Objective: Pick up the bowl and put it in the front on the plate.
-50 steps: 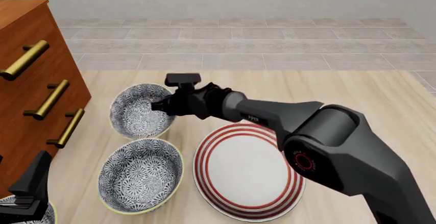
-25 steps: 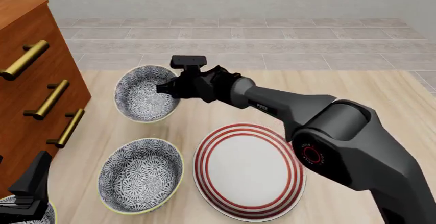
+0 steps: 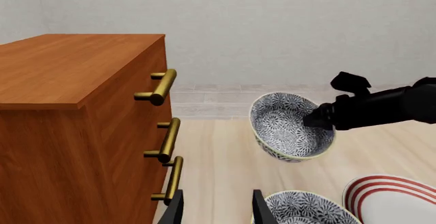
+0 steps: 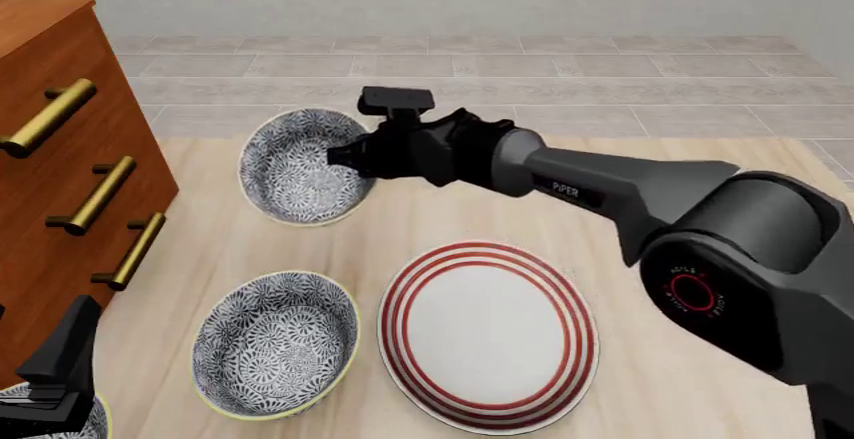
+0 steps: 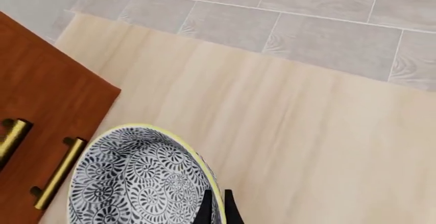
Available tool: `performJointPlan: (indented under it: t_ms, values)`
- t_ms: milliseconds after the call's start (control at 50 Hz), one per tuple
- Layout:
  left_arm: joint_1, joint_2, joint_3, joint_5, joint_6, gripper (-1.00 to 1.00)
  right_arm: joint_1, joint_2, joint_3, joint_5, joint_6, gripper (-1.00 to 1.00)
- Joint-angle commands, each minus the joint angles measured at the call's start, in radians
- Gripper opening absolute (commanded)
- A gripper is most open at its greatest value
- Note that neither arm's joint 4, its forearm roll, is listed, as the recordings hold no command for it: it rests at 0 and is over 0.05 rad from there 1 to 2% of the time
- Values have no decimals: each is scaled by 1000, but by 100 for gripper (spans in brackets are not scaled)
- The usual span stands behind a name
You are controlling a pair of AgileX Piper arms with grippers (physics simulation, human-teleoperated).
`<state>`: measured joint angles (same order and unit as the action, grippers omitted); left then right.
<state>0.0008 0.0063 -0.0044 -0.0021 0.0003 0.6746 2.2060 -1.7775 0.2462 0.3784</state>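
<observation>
Right gripper (image 4: 350, 155) pinching the rim of the bowl (image 4: 306, 167), held tilted above the table (image 4: 694, 149), far-left of the plate (image 4: 489, 334). Left gripper (image 3: 214, 208) spread, near the dresser (image 4: 67, 169).

In the front view, the word "PIPER" is printed in small white capitals along the dark forearm of the right arm (image 4: 587, 191). Lower on the same arm, the round joint cover (image 4: 691, 291) carries a red ring emblem with small red lettering around it, too small to read. Neither wrist view shows any writing, and no other lettering, number or sign can be read in the pictures.
</observation>
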Motion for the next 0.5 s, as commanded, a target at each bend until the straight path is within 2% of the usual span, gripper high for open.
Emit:
performJointPlan:
  t_ms: [20, 280, 500]
  values:
    - [0, -1, 0, 0, 0, 100, -11, -97, 105, -15, 22, -100]
    - [-1, 1, 0, 0, 0, 100, -1, -248, 331, -64, 76, -100]
    - [-1, 1, 0, 0, 0, 100, -30, -335, 426, -73, 91, -100]
